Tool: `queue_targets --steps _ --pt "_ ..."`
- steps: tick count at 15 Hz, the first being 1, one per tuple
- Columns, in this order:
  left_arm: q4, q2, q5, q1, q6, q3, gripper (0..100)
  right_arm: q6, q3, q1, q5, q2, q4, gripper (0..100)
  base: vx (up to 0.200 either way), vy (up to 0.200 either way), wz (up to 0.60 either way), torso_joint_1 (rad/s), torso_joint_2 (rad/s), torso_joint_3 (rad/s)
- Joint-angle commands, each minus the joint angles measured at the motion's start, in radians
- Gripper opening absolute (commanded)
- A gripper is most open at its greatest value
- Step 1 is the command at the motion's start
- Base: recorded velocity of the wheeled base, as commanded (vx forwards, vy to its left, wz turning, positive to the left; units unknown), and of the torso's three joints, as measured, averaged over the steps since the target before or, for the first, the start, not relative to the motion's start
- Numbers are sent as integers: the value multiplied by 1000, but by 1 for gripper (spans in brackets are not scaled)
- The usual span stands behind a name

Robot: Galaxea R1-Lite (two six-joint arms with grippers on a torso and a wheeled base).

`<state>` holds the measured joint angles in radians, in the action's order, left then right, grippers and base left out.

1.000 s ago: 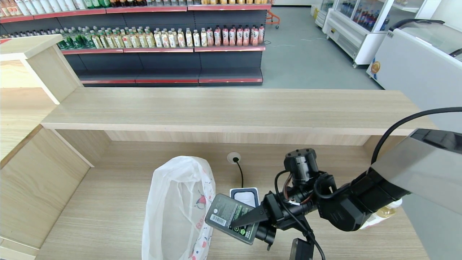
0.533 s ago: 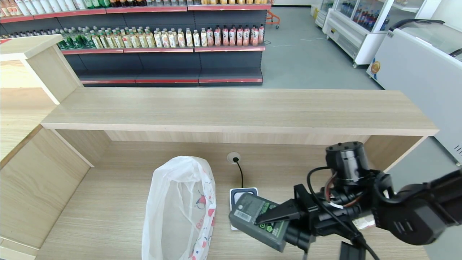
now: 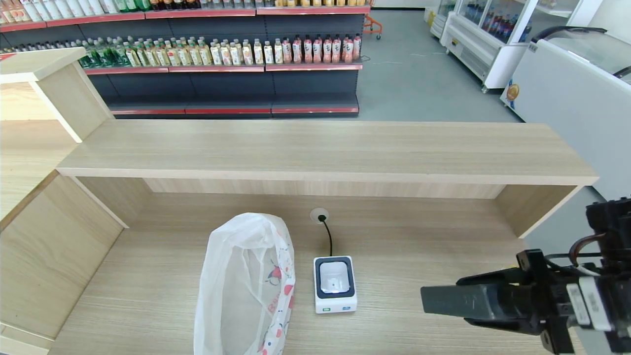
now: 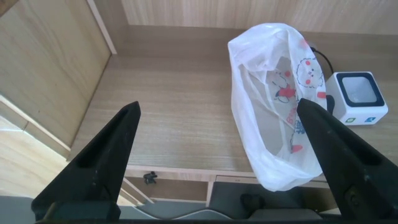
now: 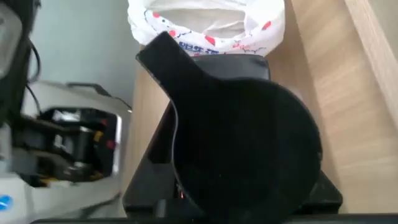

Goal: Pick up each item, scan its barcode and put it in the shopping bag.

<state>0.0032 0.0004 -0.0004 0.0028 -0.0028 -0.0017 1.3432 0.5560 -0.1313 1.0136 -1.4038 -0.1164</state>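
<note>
Right fingers (image 3: pixel 485 280) gripped a dark grey flat packet (image 3: pixel 438 300) near right, well apart from the white box scanner (image 3: pixel 334 283); left fingers (image 4: pixel 112 155) gaped empty near the white plastic bag (image 3: pixel 246 281); barcode should squarely face scanner

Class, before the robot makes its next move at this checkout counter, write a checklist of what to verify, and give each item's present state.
1. Shopping bag mouth open: ok, it stands open on the counter.
2. Scanner window uncovered: ok, nothing above it.
3. Right pincer holding an item: ok, a dark slab sits in its grip.
4. Barcode facing the scanner: cannot tell, the slab shows edge-on.
5. Slab over the scanner: not ok, it is off to the scanner's right.
6. Left pincer free: ok, open and empty.
</note>
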Motion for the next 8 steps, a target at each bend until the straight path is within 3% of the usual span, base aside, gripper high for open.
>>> queue_targets --steps 1,5,6,8 --pt "0 0 0 0 0 0 100 -501 65 35 -10 180 23 0 0 0 0 0 0 0" --pt "0 0 0 0 0 0 100 -1662 42 65 -162 333 -3 0 0 0 0 0 0 0" --pt "0 0 0 0 0 0 100 -1825 24 65 -184 339 -32 0 0 0 0 0 0 0" --pt "0 0 0 0 0 0 100 -1837 -45 64 -228 287 -103 0 0 0 0 0 0 0"
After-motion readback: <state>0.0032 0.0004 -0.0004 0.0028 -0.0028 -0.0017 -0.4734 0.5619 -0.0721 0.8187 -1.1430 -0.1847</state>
